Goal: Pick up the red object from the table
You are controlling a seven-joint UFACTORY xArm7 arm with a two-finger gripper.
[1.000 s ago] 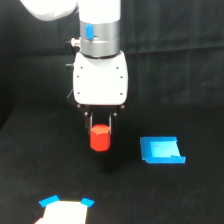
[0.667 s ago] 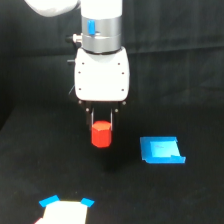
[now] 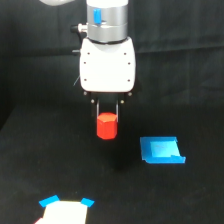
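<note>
The claw hangs just above the middle of the frame, below a white housing and a grey wrist cylinder, its two thin dark fingers pointing straight down. They are pinched on the red object, one finger at each side of its upper part. The block sits upright with its hexagonal top face turned upward toward the claw, so its short axis runs vertically; it is about as tall as it is wide and has no marked long axis. Most of its body shows below the fingertips. It appears to be off the bench, with dark surface visible beneath it, though the black cloth makes the gap hard to judge.

To the lower right of the block, apart from it, lies a flat blue tray-like piece. At the bottom edge of the frame, lower left, sits a pale piece with blue corners, well apart from the block. The bench is bare black to the block's left and between these things.
</note>
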